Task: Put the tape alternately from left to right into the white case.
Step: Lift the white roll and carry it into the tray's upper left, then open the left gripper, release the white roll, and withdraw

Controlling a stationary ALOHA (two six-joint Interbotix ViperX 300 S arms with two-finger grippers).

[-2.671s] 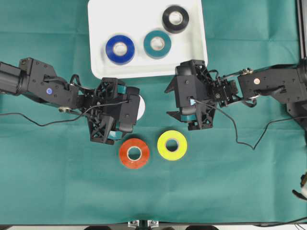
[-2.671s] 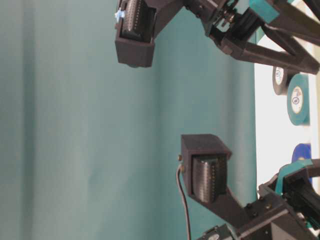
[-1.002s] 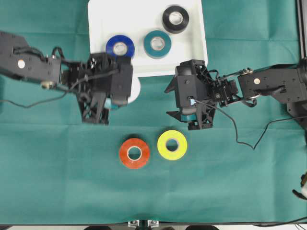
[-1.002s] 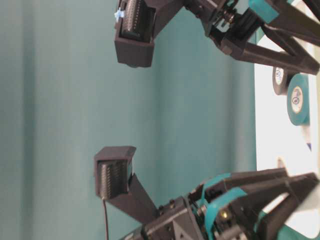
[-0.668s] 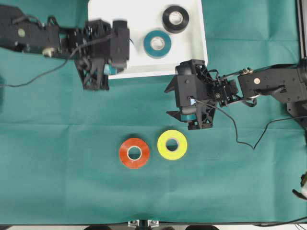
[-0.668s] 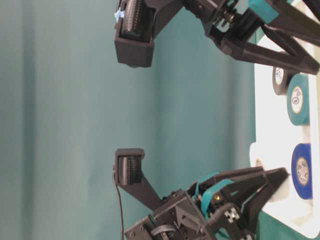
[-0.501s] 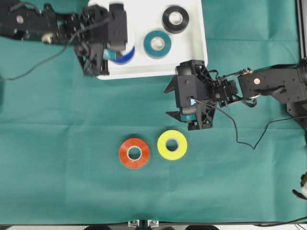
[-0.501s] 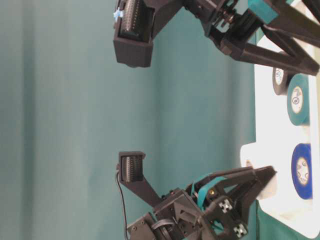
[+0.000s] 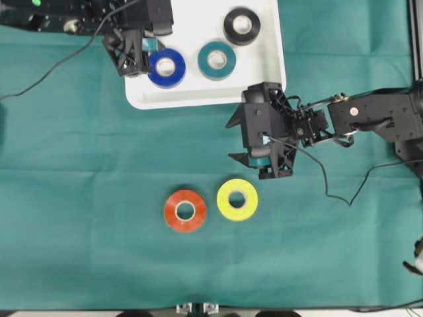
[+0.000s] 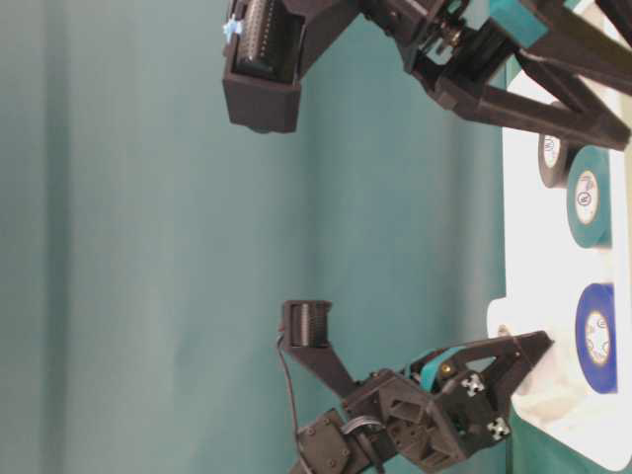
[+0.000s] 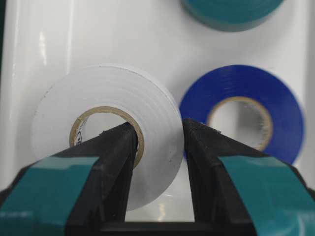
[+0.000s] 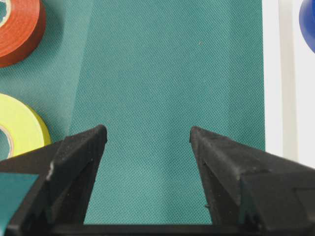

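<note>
My left gripper point(image 11: 157, 132) is shut on the white tape point(image 11: 106, 142), one finger in its pale core and one on its outer face. It holds the roll over the left part of the white case point(image 11: 98, 34), just left of the blue roll point(image 11: 248, 110). From overhead the left gripper point(image 9: 142, 33) covers that roll. The blue point(image 9: 166, 67), teal point(image 9: 217, 61) and black point(image 9: 241, 26) rolls lie in the case point(image 9: 205, 99). On the cloth lie the red point(image 9: 185, 211) and yellow point(image 9: 237, 199) rolls. My right gripper point(image 12: 147, 135) hangs open over bare cloth, below the case's right corner point(image 9: 232, 140).
Green cloth covers the table. In the right wrist view the red roll point(image 12: 17, 29) and yellow roll point(image 12: 19, 128) lie to the left of the jaws and the case's rim point(image 12: 280, 73) runs along the right. A cable trails from each arm.
My left gripper has carried the white tape from the cloth in front of the case up and over its front rim, to its left part beside the blue roll. The right arm has stayed still.
</note>
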